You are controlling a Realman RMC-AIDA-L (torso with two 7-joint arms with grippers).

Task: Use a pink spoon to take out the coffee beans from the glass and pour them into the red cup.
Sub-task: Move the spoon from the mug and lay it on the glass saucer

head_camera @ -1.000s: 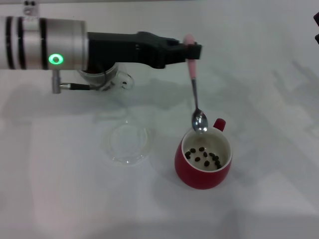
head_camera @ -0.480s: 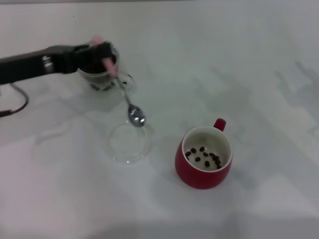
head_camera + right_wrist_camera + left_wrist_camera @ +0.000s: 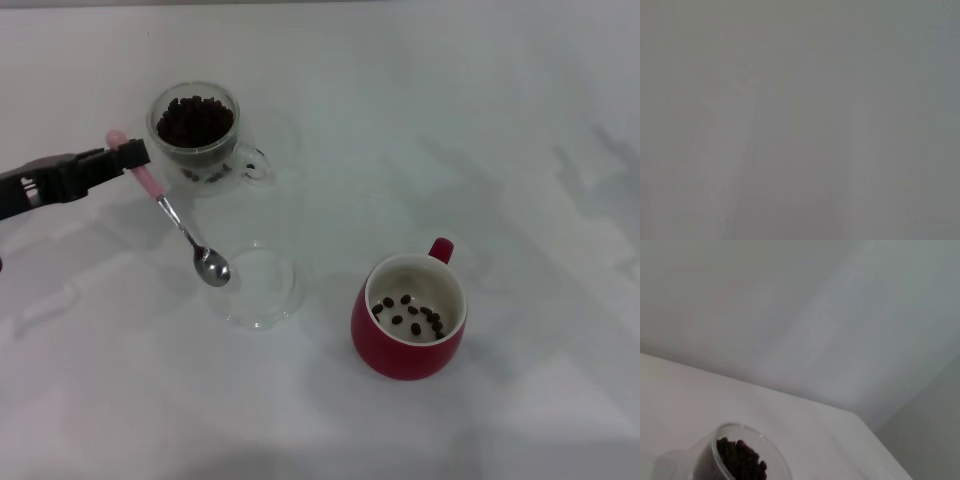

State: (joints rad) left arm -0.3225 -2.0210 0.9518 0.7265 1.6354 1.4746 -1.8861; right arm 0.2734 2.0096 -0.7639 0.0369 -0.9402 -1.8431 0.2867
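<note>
My left gripper (image 3: 128, 156) is at the left of the head view, shut on the pale pink handle of the pink spoon (image 3: 180, 226). The spoon hangs down and to the right, its silver bowl just left of a flat clear dish. The glass (image 3: 198, 134) stands right of the gripper, full of coffee beans (image 3: 194, 118); it also shows in the left wrist view (image 3: 742, 460). The red cup (image 3: 408, 330) stands at the right front with several beans (image 3: 410, 314) inside. My right gripper is out of view.
A flat round clear glass dish (image 3: 268, 298) lies on the white table (image 3: 520, 200) between the glass and the red cup. The right wrist view shows only a plain grey surface.
My left arm has swung the spoon from over the red cup back to the left, past the glass, and has drawn back toward the left edge. The spoon's bowl now hangs beside the dish.
</note>
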